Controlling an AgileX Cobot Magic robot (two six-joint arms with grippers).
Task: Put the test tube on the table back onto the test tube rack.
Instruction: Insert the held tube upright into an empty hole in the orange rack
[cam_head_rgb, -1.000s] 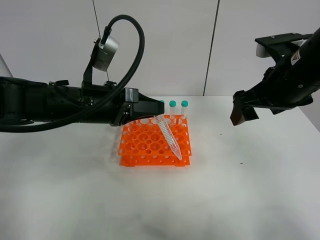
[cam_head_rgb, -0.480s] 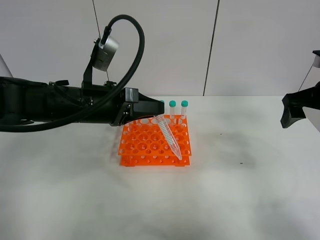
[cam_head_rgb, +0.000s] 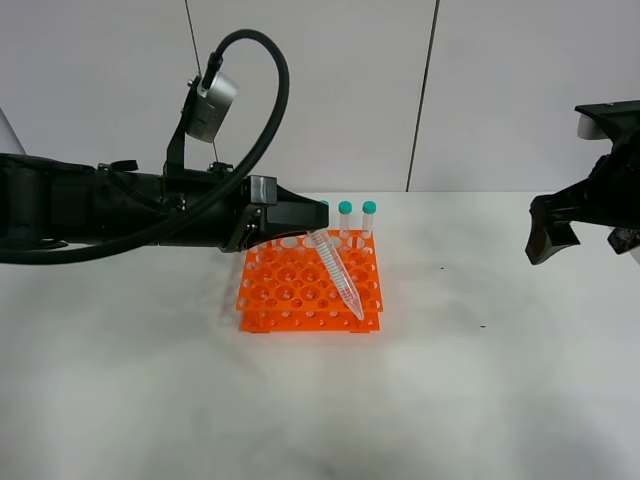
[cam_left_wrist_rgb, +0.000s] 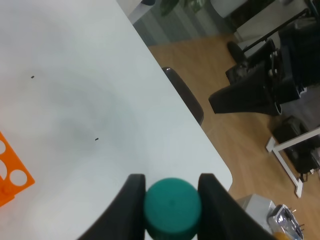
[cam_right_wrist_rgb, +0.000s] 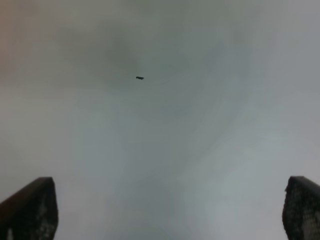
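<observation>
**L arm.** The left gripper (cam_head_rgb: 312, 230) reaches in from the left edge of the exterior view to centre frame, over the back of the test tube rack (cam_head_rgb: 290, 295). Its fingers (cam_left_wrist_rgb: 132, 202) are pressed against both sides of the teal cap (cam_left_wrist_rgb: 172, 206), pinching the test tube (cam_head_rgb: 342, 278) at the cap end.

**Tube.** Off the table (cam_head_rgb: 450, 390), held tilted. The cap end is up at the gripper and the conical tip points down toward the lower right corner of the rack. The tip looks to be at or just above the rack's top tier. Cannot tell from this angle whether it touches or sits in a hole.

**Rack.** Orange, centre frame, flat on the table. Other capped tubes (cam_head_rgb: 369, 222) stand upright in the back row, approx. just right of the L gripper. One more cap is partly hidden behind it.

**R arm.** The right gripper (cam_right_wrist_rgb: 165, 215) sits at the right edge of the exterior view, well apart from the rack, above bare table. Its fingers (cam_right_wrist_rgb: 31, 212) are spread wide w/ nothing between them.

**Misc.** Small dark specks (cam_head_rgb: 482, 326) on the table surface, right of the rack.
</observation>
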